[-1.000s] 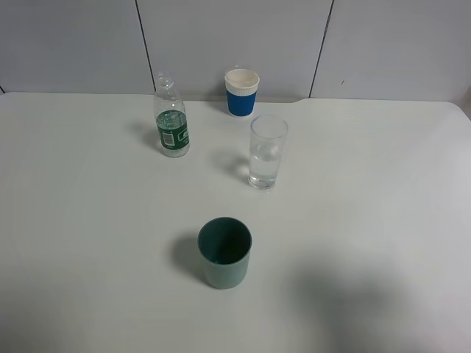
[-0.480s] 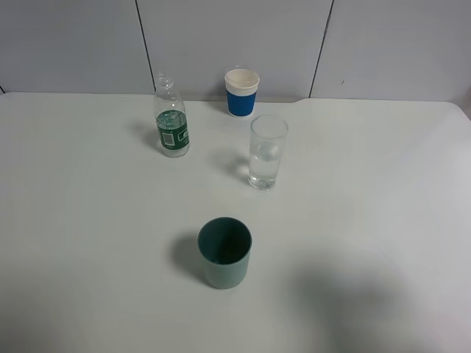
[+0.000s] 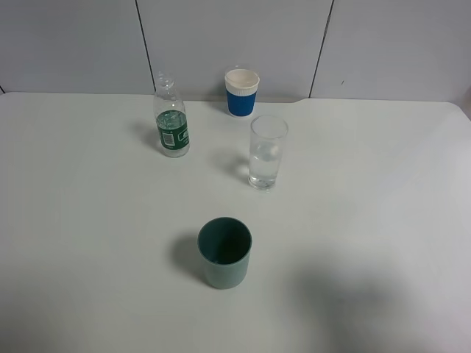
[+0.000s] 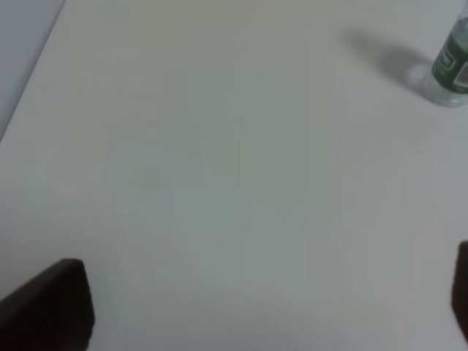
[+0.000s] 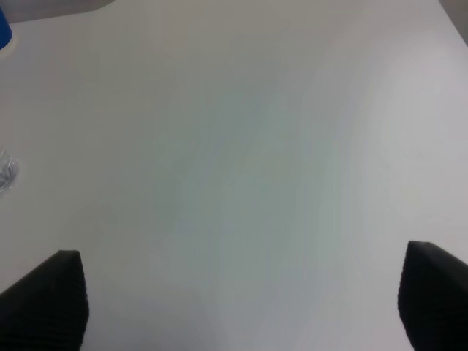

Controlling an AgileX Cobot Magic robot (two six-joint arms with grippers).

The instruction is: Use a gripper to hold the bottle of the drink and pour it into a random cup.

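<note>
The bottle (image 3: 171, 118) stands upright at the back left of the white table (image 3: 383, 191), clear plastic with a dark green label and no cap. Its base (image 4: 449, 64) shows at the edge of the left wrist view, far from the fingers. The tall clear cup (image 3: 267, 151) stands right of the bottle, with some clear liquid in it. No arm shows in the high view. My left gripper (image 4: 263, 307) hangs open over bare table, its black fingertips (image 4: 51, 303) far apart. Over bare table too, my right gripper (image 5: 241, 303) is open and holds nothing.
A blue cup with a white rim (image 3: 242, 92) stands at the back by the wall, its edge (image 5: 4, 29) in the right wrist view. A short teal cup (image 3: 224, 251) stands near the front middle. Grey wall panels close the far side.
</note>
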